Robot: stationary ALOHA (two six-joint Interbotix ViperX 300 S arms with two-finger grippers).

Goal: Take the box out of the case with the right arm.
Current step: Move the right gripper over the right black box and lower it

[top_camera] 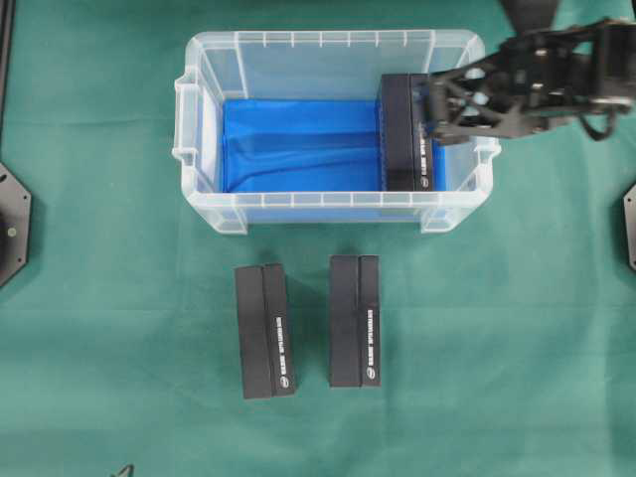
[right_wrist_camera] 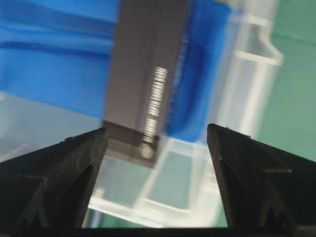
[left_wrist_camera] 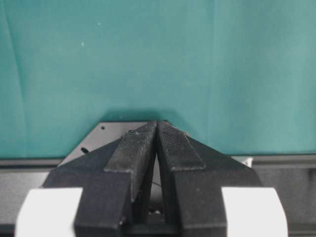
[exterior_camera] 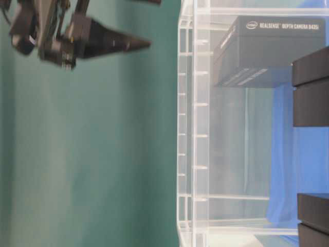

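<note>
Black box (top_camera: 402, 134) sits in the clear case (top_camera: 209, 204) under the wide-open right end effector (top_camera: 434, 111); left end effector (left_wrist_camera: 157, 143) is closed.

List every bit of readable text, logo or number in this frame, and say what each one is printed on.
"intel REALSENSE DEPTH CAMERA D435i": on the side of the black box inside the case, table-level view.
White print on the same box, right wrist view: too blurred to read.
White print on the left table box and the right table box, overhead: too small to read.
Nothing else carries text.
</note>
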